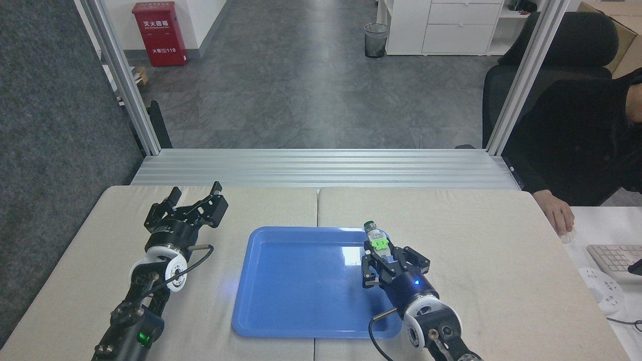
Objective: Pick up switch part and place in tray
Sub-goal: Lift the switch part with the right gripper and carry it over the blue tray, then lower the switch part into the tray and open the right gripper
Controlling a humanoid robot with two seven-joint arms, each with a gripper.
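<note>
The switch part point(377, 240), white with a green clip and a dark round end pointing away from me, is held in my right gripper point(385, 256), which is shut on it. That gripper hovers over the right side of the blue tray point(281, 306), near its far right corner. My left gripper point(194, 193) is held up to the left of the tray with its fingers spread open and nothing between them.
A person's hand point(557, 214) lies at the table's right edge, beside a keyboard point(613, 260) on a white desk. An aluminium frame rail point(321, 168) runs along the table's far edge. A seam point(317, 208) splits the two beige mats.
</note>
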